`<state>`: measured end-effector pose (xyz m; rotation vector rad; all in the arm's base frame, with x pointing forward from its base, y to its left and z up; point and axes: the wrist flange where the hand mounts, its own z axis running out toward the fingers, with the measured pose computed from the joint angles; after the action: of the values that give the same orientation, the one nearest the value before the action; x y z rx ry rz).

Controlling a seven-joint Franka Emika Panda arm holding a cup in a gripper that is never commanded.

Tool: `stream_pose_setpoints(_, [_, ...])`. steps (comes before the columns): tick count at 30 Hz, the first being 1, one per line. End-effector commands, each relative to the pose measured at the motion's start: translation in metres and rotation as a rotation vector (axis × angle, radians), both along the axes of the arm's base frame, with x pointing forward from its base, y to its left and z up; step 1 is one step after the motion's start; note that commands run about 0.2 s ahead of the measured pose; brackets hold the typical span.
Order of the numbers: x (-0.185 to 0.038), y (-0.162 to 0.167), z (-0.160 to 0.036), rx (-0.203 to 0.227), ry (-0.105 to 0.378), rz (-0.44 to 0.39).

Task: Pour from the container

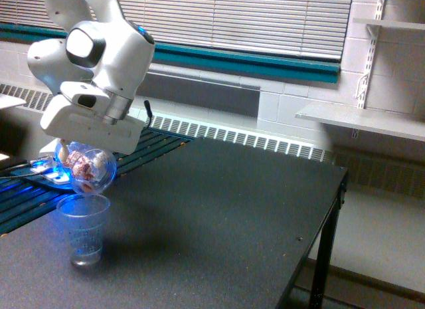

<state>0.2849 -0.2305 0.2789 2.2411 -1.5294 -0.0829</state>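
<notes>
Here, the round clear container (91, 171), holding pinkish pieces, is gripped by the claw (86, 156) and tilted just above the tapered plastic cup (83, 228) on the dark worktop (219, 216).

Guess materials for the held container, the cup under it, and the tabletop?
Container: likely thin clear plastic; pinkish contents show through its round, glossy wall.
Cup: also looks like clear plastic, tapered, see-through, tinted by blue light.
Tabletop: dark, matte, finely speckled surface, possibly laminate or coated board; can't tell for sure.
</notes>
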Motion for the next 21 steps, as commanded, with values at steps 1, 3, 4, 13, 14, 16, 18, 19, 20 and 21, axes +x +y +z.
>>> stream_pose_setpoints(1, [0.003, -0.003, 0.002, -0.008, 0.011, -0.001])
stream_pose_setpoints(3, [0.001, -0.004, 0.002, -0.009, 0.016, -0.006])
stream_pose_setpoints(4, [0.001, -0.004, 0.002, -0.009, 0.019, -0.008])
stream_pose_setpoints(13, [-0.007, -0.003, -0.002, -0.002, 0.053, -0.015])
stream_pose_setpoints(14, [-0.007, -0.003, -0.003, 0.0, 0.057, -0.017])
stream_pose_setpoints(16, [-0.008, -0.003, -0.003, 0.003, 0.062, -0.016])
stream_pose_setpoints(18, [-0.008, -0.004, -0.003, 0.004, 0.064, -0.015])
stream_pose_setpoints(19, [-0.007, -0.004, -0.003, 0.002, 0.065, -0.014])
stream_pose_setpoints(20, [-0.007, -0.004, -0.002, 0.001, 0.066, -0.012])
stream_pose_setpoints(21, [-0.007, -0.005, -0.002, 0.0, 0.067, -0.01])
